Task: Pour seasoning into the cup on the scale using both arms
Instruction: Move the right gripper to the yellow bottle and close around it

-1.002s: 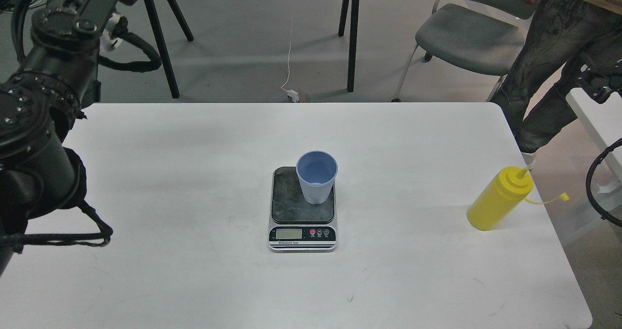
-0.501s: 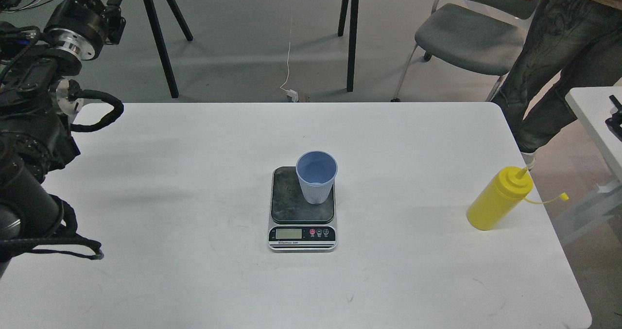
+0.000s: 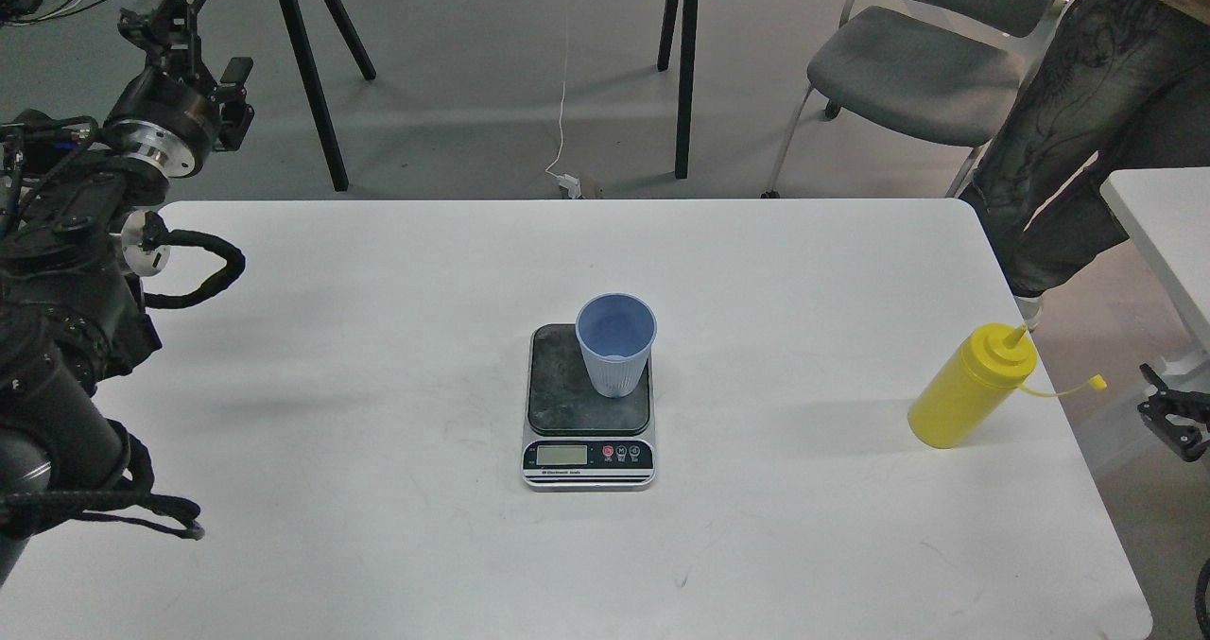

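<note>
The light-blue ribbed cup point(image 3: 616, 356) stands upright on the back right part of the scale's dark plate point(image 3: 567, 399), at the middle of the white table point(image 3: 378, 356). The scale's silver front point(image 3: 588, 456) faces me. The yellow seasoning bottle point(image 3: 969, 389) stands near the table's right edge, its tethered tip cap hanging off to the right. My left gripper point(image 3: 203, 44) is raised beyond the table's far left corner, its fingers apart and empty. My right gripper point(image 3: 1175, 421) pokes in at the right edge, right of the bottle and apart from it; its fingers cannot be told apart.
A person point(image 3: 1068, 129) stands by the table's far right corner, beside a grey chair point(image 3: 907, 73). Black table legs point(image 3: 685, 63) stand on the floor behind. A second white table point(image 3: 1158, 233) is at the right. My left arm's cable point(image 3: 203, 276) loops over the table's left edge.
My left arm has swung back and down, and its gripper now shows with fingers apart at the upper left. My right gripper has dropped down the right edge to the bottle's level.
</note>
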Controlling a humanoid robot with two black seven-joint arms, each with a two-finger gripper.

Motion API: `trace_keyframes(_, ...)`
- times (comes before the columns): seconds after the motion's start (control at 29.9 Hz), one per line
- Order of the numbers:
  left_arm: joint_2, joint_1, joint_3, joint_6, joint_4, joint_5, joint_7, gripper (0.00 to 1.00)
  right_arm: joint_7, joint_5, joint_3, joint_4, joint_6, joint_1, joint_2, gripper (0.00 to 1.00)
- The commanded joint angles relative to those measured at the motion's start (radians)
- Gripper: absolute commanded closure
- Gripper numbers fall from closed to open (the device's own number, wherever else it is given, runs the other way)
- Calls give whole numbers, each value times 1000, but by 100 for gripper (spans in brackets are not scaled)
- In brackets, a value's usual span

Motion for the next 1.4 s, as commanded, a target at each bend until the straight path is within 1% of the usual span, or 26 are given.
trace_keyframes(0.0,-4,2,1,0,1,0,0,15,0,-5,0,64,0,-53,17,0)
trace_keyframes(0.3,-8,3,4,0,1,2,0,14,1,-6,0,228,0,-120,43,0)
trace_keyframes(0.43,-8,2,7,0,1,3,0,14,1,-8,0,270,0,-143,60,0)
trace_keyframes(1.0,-2,25,9,0,1,3,0,14,8,-31,46,270,0,-152,153,0)
trace_keyframes(1.37,-1,25,12,0,1,6,0,13,9,-109,101,264,0,-148,242,0)
